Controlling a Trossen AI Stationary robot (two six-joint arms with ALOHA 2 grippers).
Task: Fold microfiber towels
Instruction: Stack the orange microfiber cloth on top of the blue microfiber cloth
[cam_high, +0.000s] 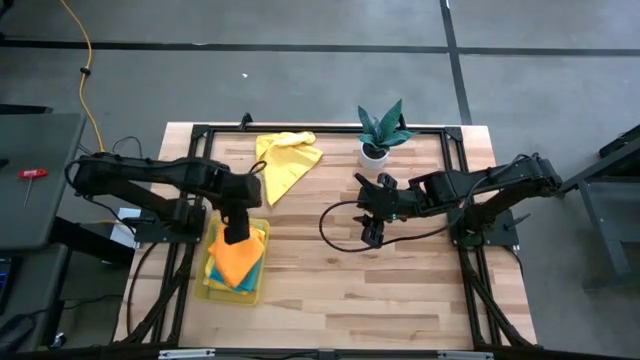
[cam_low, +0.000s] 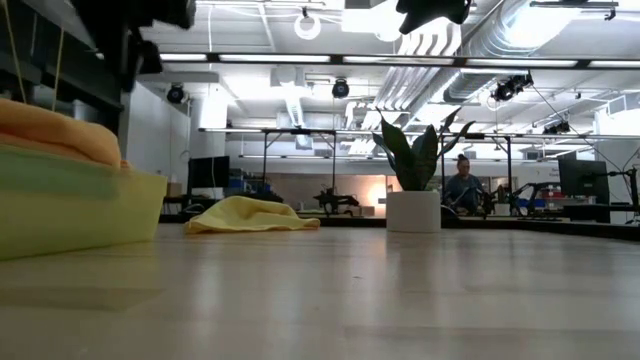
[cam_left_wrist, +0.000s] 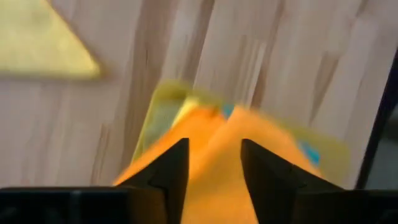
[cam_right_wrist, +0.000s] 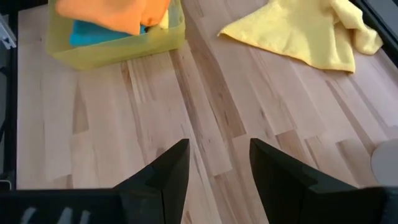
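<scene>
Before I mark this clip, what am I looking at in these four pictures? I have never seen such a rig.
Two dark robot arms work at a wooden table. One picture looks straight down, one looks level across the tabletop, and two come from cameras on the arms' wrists. The left gripper hovers, fingers apart, over an orange towel stacked in a yellow plastic tray. The right gripper waits open over bare wood, holding nothing. A loose yellow towel lies unfolded near a potted plant.

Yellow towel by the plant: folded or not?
Not folded. The yellow towel lies loose and rumpled on the table, outside the tray.
</scene>
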